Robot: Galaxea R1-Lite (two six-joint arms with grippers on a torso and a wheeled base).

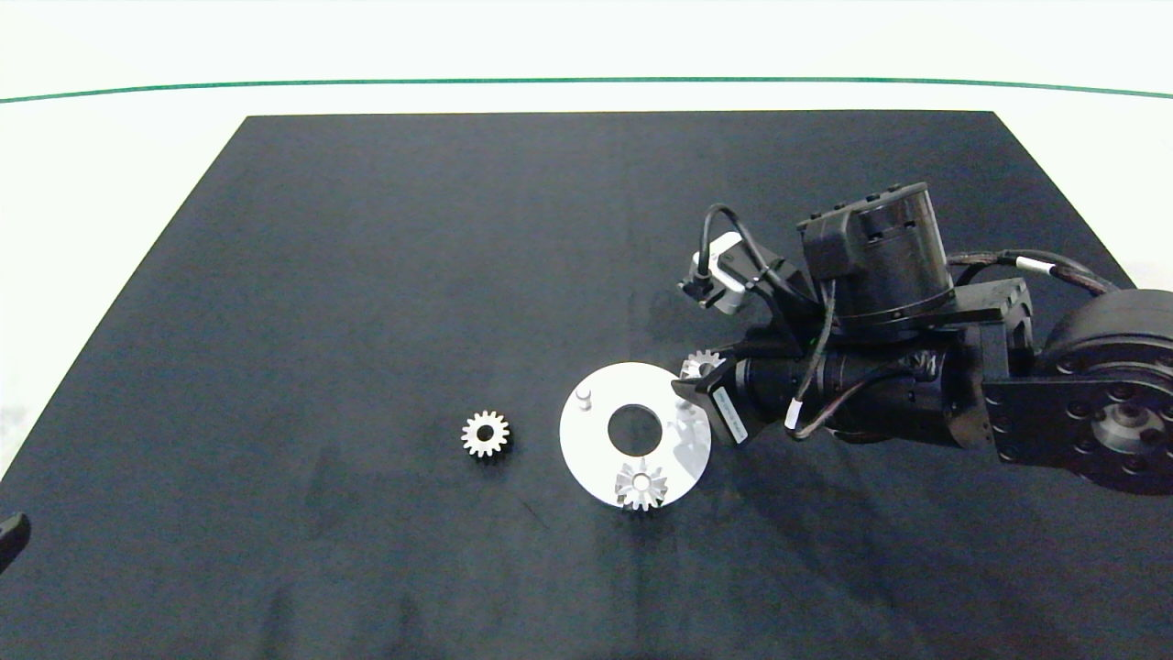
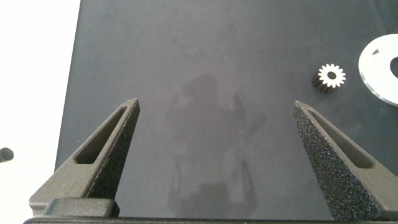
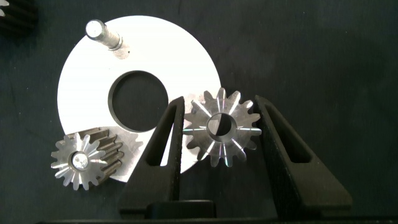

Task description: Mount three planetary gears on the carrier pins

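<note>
The right gripper (image 3: 221, 134) is at the right edge of the white disc (image 1: 596, 454), and its two fingers are closed on one planetary gear (image 3: 222, 127), holding it flat by the teeth, just above the rim of the disc. A second gear (image 1: 641, 485) already sits on a carrier pin at the near edge of the disc. Another pin (image 1: 584, 398) stands free on the far left part of the disc. The third gear (image 1: 485, 433) lies on the black mat (image 1: 367, 275), just left of the disc. The left gripper (image 2: 214, 155) hovers above the bare mat at the left, with fingers wide apart and nothing between them.
</note>
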